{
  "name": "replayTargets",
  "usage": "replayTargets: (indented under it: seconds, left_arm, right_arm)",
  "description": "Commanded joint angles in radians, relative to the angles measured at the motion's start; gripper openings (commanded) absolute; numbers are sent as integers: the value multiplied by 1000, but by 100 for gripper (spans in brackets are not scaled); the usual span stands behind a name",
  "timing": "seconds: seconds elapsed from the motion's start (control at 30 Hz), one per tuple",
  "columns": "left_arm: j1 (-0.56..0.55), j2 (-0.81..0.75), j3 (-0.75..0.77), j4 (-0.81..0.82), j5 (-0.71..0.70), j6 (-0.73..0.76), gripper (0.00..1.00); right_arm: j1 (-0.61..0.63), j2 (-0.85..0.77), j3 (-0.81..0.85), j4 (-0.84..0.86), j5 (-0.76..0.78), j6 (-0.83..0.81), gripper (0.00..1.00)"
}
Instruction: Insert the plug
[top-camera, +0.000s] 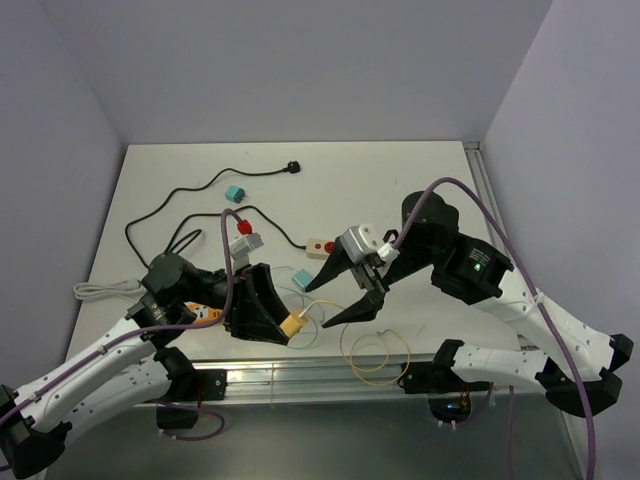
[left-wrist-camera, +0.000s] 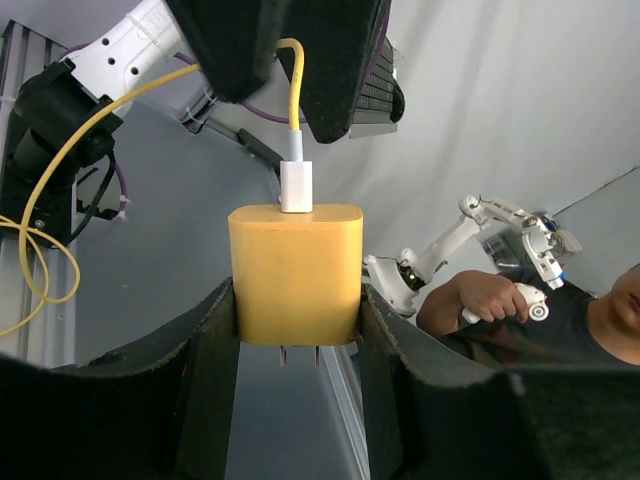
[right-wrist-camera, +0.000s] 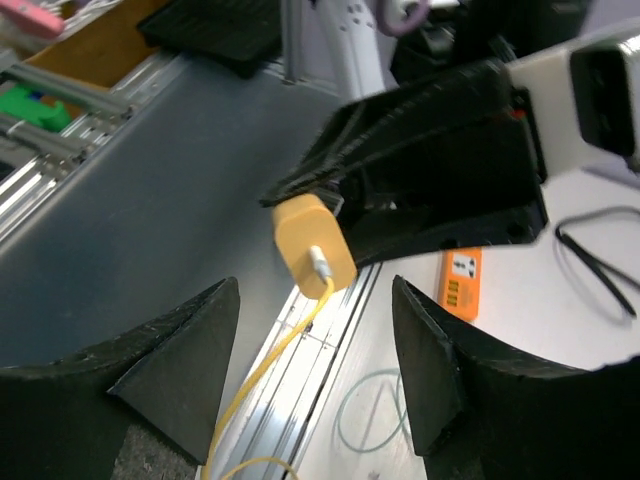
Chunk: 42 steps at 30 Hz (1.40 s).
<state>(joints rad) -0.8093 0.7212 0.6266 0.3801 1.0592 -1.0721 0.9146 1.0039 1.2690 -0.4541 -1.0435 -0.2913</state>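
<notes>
Left gripper (left-wrist-camera: 297, 300) is clamping the yellow plug (left-wrist-camera: 295, 260) between its fingers, prongs bare. Right gripper (top-camera: 318, 306) is hovering beside it, empty and open-jawed. Insertion into the orange power strip (right-wrist-camera: 460, 283) behind is not yet done.

White shells cover the long links of the left arm (top-camera: 95, 370) and right arm (top-camera: 565, 335), with black housings (top-camera: 165, 275) at the joints. A purple cable (top-camera: 228, 262) loops along each. The fingers (right-wrist-camera: 175, 370) are matte black wedges (the right gripper (top-camera: 318, 305) sits on a white block (top-camera: 360, 242)), and a green light (top-camera: 478, 266) glows on one black right-arm joint.
</notes>
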Motion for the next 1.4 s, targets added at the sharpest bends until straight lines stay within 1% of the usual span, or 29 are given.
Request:
replayTargets:
  seconds: [0.0,0.1,0.17,0.27,0.53,0.77,1.03,1.37]
  left_arm:
    - [-4,-6,45,54,24,-28,0]
    - [-5,-3,39,78,30,-42,0]
    - [-7,-2,39,79,30,-42,0]
    - [-7,-2,38,82,30,-38,0]
    - [-7,11,38,85,39,-32,0]
    - [-8,7,44,75,36,-23,0]
    - [-8,1,54,57,39,-19,1]
    - [-7,-11,51,69,39,-31,0]
  right_arm:
    - [21,15,36,63,-125,-77,68]
    - [29,48,43,84,-167,-83,67]
    - [32,74,72,57,-184,-100,66]
    - [43,125,107,29,-194,-134,64]
    - [67,191,165,-26,-193,-169,57]
    - [96,202,153,-58,-199,-189,54]
    - [128,222,128,-43,-171,-178,52]
    - [132,229,110,-28,-145,-166,49]
